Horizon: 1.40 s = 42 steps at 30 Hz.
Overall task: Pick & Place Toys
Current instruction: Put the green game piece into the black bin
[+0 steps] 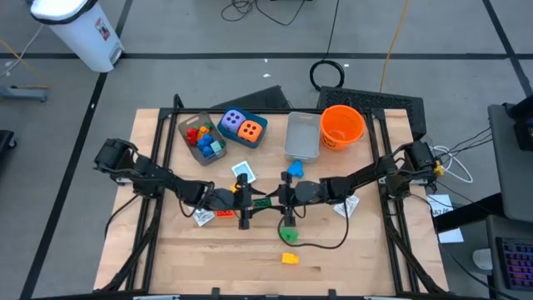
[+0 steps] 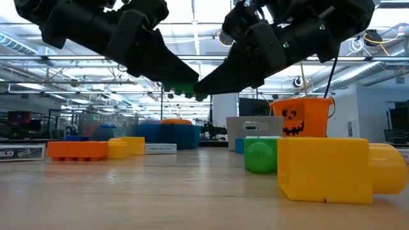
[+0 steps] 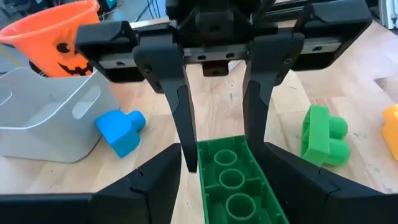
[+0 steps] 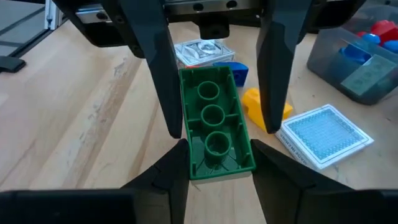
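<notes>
A dark green brick hangs in the air over the table's middle, between my two grippers, and also shows in the low view. My right gripper comes from the table's right and is shut on the brick's right end. My left gripper comes from the left and is open. Its fingers stand on either side of the brick's left end, one right beside the brick, the other clear of it. Other toys lie on the table around them. My right gripper pinches the green brick's two long sides at its right end between its two fingers. The fingers come slanting down from the table's right and lie along the brick. The brick is lifted clear of the table and level, its hollow side showing in both wrist views. My left gripper: I cannot tell whether its one near finger touches the brick's side.
On the table are a green brick, a yellow brick, a blue brick, a red-orange brick and cards. At the back stand a box of bricks, two dice, a grey bin and the orange bucket.
</notes>
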Each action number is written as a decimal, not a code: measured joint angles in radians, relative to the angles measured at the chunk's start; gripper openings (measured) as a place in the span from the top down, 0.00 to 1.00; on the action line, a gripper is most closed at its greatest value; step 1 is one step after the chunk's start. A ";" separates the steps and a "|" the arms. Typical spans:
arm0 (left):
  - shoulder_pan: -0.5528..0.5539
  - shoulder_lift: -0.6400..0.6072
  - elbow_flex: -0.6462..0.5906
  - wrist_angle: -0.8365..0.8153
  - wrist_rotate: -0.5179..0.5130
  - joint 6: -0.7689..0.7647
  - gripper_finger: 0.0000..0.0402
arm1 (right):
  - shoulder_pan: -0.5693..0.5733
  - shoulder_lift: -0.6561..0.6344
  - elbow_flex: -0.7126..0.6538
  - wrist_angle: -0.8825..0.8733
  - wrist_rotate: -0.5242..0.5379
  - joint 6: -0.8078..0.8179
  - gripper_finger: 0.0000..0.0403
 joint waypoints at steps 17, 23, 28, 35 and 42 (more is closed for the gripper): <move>0.002 0.000 0.001 -0.061 -0.011 -0.034 0.44 | 0.002 -0.033 0.000 -0.022 0.009 -0.009 0.66; 0.002 0.000 0.001 -0.056 -0.014 -0.039 0.44 | 0.002 -0.033 0.000 -0.078 0.080 -0.031 0.66; 0.002 0.000 0.001 -0.056 -0.013 -0.043 0.44 | 0.002 -0.033 0.000 -0.072 0.081 -0.033 0.66; 0.002 -0.001 0.000 -0.074 -0.016 -0.047 0.58 | 0.002 -0.033 0.000 -0.073 0.081 -0.032 0.66; 0.003 -0.001 0.000 -0.077 -0.019 -0.052 0.63 | 0.002 -0.033 0.000 -0.074 0.081 -0.032 0.65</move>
